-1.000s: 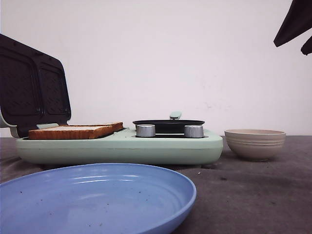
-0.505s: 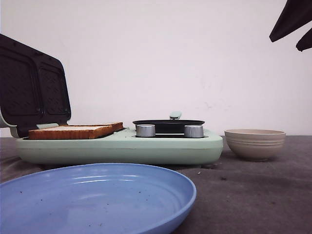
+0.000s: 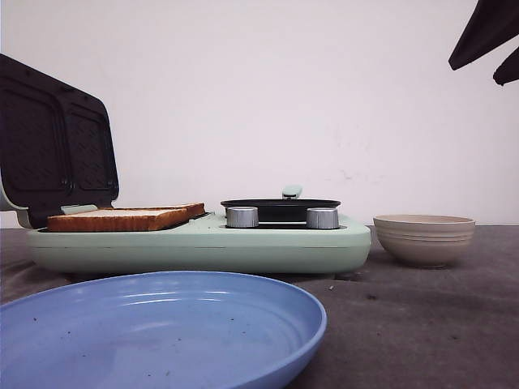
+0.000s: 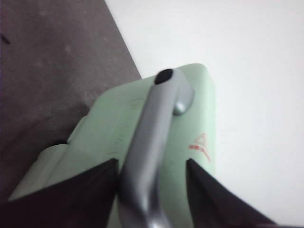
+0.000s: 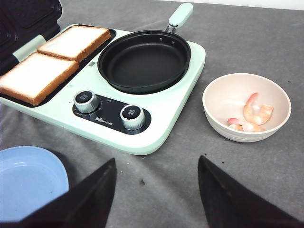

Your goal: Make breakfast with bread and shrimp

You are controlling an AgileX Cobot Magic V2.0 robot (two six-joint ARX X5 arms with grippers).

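Right wrist view looks down from high over the counter (image 5: 247, 38): the right tool (image 5: 156, 190) hangs in the air with its two dark fingers (image 5: 90, 199) spread wide, nothing between them. Ahead of it sits the mint-green breakfast maker (image 5: 161, 114); the bread (image 5: 57, 59), two toasted-edged slices side by side, lies on its grill plate at about 10 o'clock of the black pan (image 5: 142, 59). The shrimp (image 5: 254, 114) rest in the beige bowl (image 5: 223, 102), at 4 o'clock of the pan and apart from the maker. A blue plate (image 5: 28, 175) lies at 7 o'clock. In the front view the right arm shows only as dark shapes at the upper right corner. The left tool (image 4: 152, 190) sits astride the lid's silver handle (image 4: 152, 128), fingers on either side; whether they touch it I cannot tell.
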